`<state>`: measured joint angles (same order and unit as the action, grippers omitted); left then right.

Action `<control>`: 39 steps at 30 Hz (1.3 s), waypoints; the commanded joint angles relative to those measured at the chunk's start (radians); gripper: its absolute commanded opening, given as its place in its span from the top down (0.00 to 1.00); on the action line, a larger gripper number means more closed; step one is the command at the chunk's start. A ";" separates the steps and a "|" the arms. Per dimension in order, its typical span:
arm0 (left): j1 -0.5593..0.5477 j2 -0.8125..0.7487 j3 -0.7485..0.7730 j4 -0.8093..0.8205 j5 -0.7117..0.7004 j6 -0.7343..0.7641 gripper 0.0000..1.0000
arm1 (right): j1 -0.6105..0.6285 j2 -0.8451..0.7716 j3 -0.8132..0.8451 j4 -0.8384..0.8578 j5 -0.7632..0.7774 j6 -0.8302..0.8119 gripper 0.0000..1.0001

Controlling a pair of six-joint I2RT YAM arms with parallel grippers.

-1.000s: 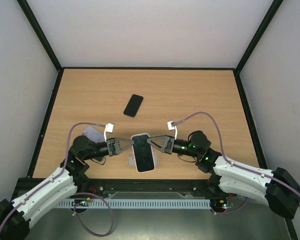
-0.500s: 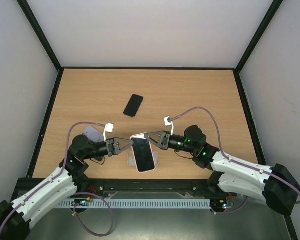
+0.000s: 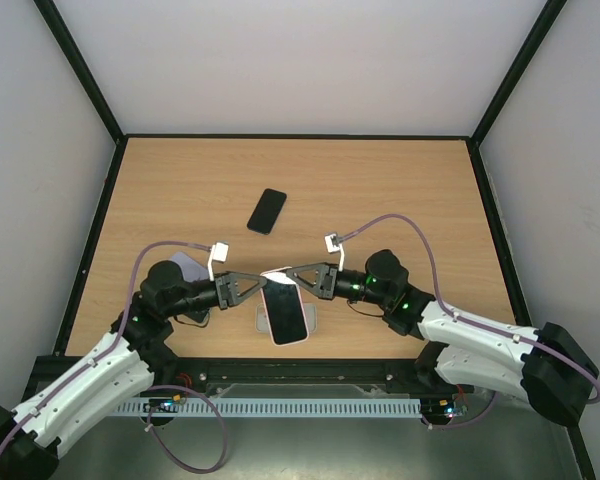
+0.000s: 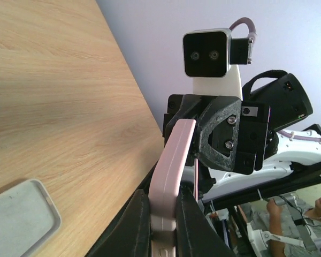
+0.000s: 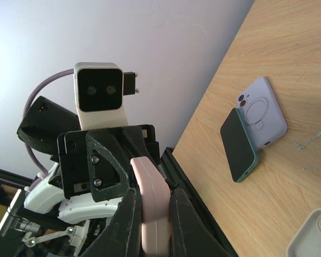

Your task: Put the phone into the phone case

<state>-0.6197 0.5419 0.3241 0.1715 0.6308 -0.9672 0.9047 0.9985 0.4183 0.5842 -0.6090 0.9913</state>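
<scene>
The wooden table (image 3: 400, 190) is shut in by black-framed walls. Open wood is left toward its far and side edges, where only a black phone (image 3: 268, 211) lies, while both arms are crowded at the near edge. There the phone (image 3: 288, 312) is held off the surface, screen up, framed by a pink case (image 4: 168, 176) that is pinched from either side by the closed fingers of the left gripper (image 3: 260, 288) and the right gripper (image 3: 288, 277); whether it is fully seated cannot be told. A grey case (image 4: 18, 219) is seen flat beneath it, and a lilac case (image 5: 262, 111) lies by the left arm, overlapped by a teal-edged phone (image 5: 237, 143).
</scene>
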 commanded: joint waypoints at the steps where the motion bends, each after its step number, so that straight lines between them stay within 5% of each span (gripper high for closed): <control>1: -0.002 0.001 0.031 -0.032 -0.079 0.055 0.97 | 0.008 0.009 0.005 0.049 -0.028 0.012 0.98; 8: -0.002 0.019 0.044 -0.070 -0.103 0.059 0.95 | 0.008 0.008 0.001 0.037 0.033 0.018 0.98; 14: -0.002 0.017 0.029 -0.072 -0.086 0.004 0.52 | 0.001 -0.020 0.007 -0.011 0.172 0.036 0.98; 17: -0.002 0.011 -0.005 -0.038 -0.071 -0.024 0.40 | -0.017 -0.032 0.028 -0.046 0.239 0.037 0.98; 27: -0.004 0.027 -0.120 0.138 -0.007 -0.122 0.34 | -0.127 0.014 0.050 0.024 0.270 0.115 0.98; 33: -0.003 0.055 -0.078 -0.018 -0.083 -0.051 0.25 | -0.244 0.096 0.135 -0.093 0.267 -0.013 0.98; 37: -0.003 0.057 -0.040 -0.147 -0.173 -0.010 0.01 | -0.341 0.211 0.204 -0.182 0.209 -0.112 0.98; 39: -0.004 0.060 -0.031 -0.202 -0.214 -0.001 0.01 | -0.386 0.274 0.237 -0.211 0.175 -0.155 0.98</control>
<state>-0.6231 0.6003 0.2443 0.0975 0.5102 -1.0126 0.5877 1.1862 0.5770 0.4263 -0.3748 0.9455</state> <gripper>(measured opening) 0.985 0.077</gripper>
